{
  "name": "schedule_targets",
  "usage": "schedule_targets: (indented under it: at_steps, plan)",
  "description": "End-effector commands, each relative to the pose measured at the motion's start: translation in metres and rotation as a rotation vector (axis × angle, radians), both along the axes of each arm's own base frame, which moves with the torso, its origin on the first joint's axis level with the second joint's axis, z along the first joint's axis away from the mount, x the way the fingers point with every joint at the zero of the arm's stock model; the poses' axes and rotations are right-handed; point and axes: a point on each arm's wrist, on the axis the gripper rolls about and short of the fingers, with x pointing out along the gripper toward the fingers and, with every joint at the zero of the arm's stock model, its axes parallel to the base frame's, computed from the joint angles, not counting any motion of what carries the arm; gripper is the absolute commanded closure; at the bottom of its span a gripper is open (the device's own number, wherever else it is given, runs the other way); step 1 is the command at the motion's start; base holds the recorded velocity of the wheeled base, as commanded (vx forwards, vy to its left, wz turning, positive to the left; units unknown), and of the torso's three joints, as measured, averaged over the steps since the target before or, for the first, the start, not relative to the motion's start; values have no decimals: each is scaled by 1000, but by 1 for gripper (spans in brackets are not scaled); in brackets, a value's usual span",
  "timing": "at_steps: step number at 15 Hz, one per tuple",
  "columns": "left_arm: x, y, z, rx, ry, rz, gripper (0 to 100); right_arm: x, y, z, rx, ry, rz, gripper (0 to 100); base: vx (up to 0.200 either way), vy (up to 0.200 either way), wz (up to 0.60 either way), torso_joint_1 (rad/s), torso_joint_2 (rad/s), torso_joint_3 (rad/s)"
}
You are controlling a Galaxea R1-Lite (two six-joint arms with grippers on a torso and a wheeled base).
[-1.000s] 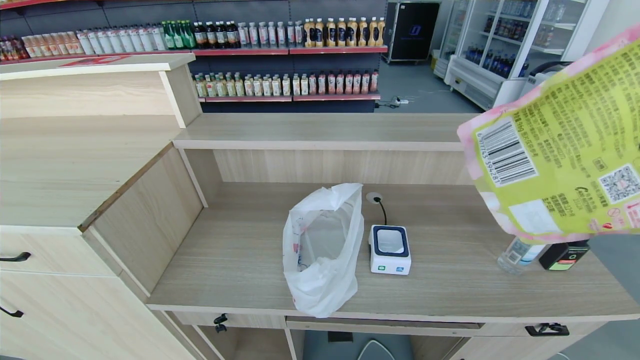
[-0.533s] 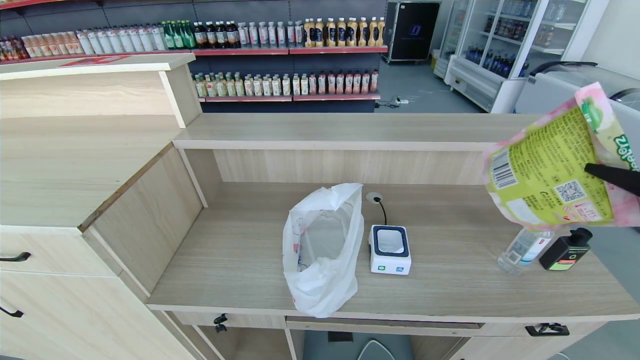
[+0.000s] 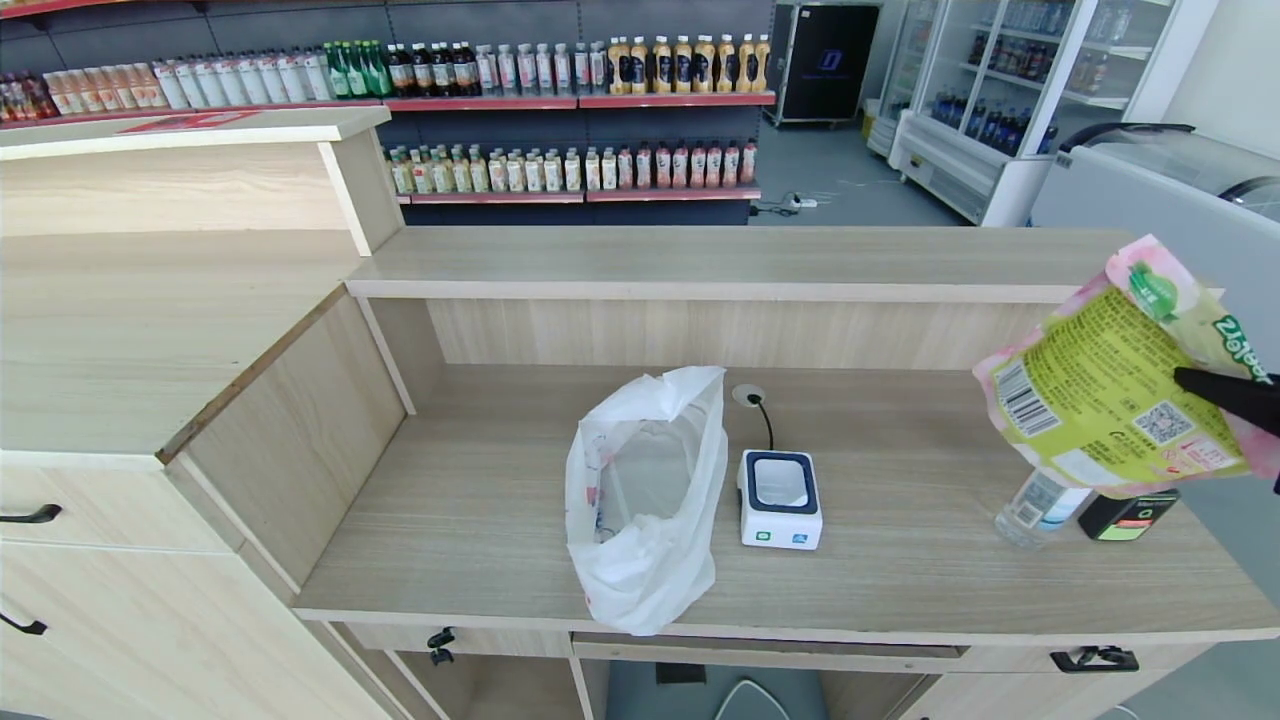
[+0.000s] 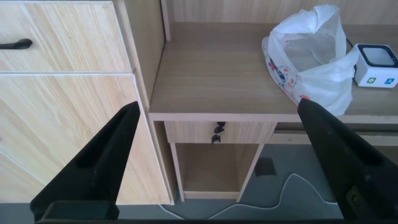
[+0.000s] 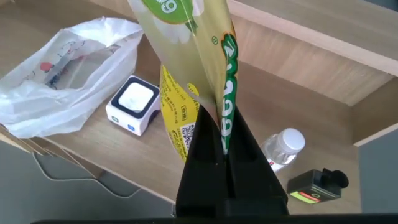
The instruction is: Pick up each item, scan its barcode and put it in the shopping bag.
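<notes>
My right gripper (image 5: 224, 152) is clamped on a green-and-pink snack pouch (image 3: 1105, 400), aloft above the counter's (image 3: 900, 570) right end. Scanning is in hand: I judge its barcode (image 3: 1015, 400) must turn down over the scanner (image 3: 780, 497), just beside the shopping bag (image 3: 645, 500). My left gripper (image 4: 219, 106) hangs open, empty.

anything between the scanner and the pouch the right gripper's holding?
No. In the head view, only bare countertop runs from the scanner to the pouch; the water bottle and black bottle sit under the pouch, past that stretch.
</notes>
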Motion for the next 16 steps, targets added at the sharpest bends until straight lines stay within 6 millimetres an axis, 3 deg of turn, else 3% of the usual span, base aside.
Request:
schedule_targets:
  at_steps: [1, 9, 13, 16]
  plan:
    - [0, 0, 0, 0, 1, 0, 0, 2, -2, -1, -9, 4, -7, 100, 0, 0, 0, 0, 0, 0]
    - [0, 0, 0, 0, 1, 0, 0, 3, -15, 1, -236, -47, -97, 100, 0, 0, 0, 0, 0, 0]
    - [0, 0, 0, 0, 1, 0, 0, 9, -15, 1, -241, -46, -77, 100, 0, 0, 600, -1, 5, 6]
    - [0, 0, 0, 0, 1, 0, 0, 22, -22, -8, -347, -30, -57, 100, 0, 0, 400, 5, -2, 0]
